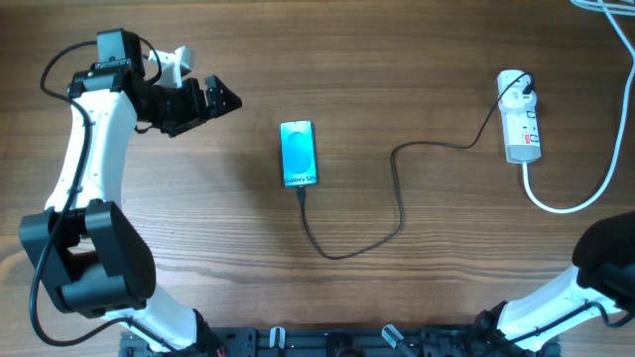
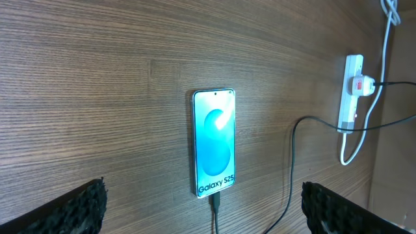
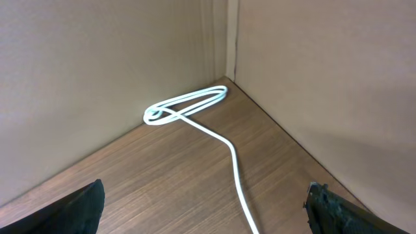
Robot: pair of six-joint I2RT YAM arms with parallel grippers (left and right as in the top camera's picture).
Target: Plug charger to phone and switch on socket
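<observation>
The phone (image 1: 299, 153) lies flat in the middle of the table with its blue-green screen lit. It also shows in the left wrist view (image 2: 214, 142). The charger's dark grey cable (image 1: 397, 188) runs from the phone's near end, where its tip (image 2: 215, 204) sits in the port, to the white adapter in the socket (image 1: 520, 114) at the right. The socket (image 2: 351, 88) shows a red switch. My left gripper (image 1: 213, 99) is open and empty at the upper left, well left of the phone. My right gripper (image 3: 205, 214) is open and empty, away from the socket.
The socket's thick white cord (image 1: 595, 178) loops off the strip toward the right edge and up to the top right corner. In the right wrist view the white cord (image 3: 214, 130) lies coiled on the wood near a corner of brown walls.
</observation>
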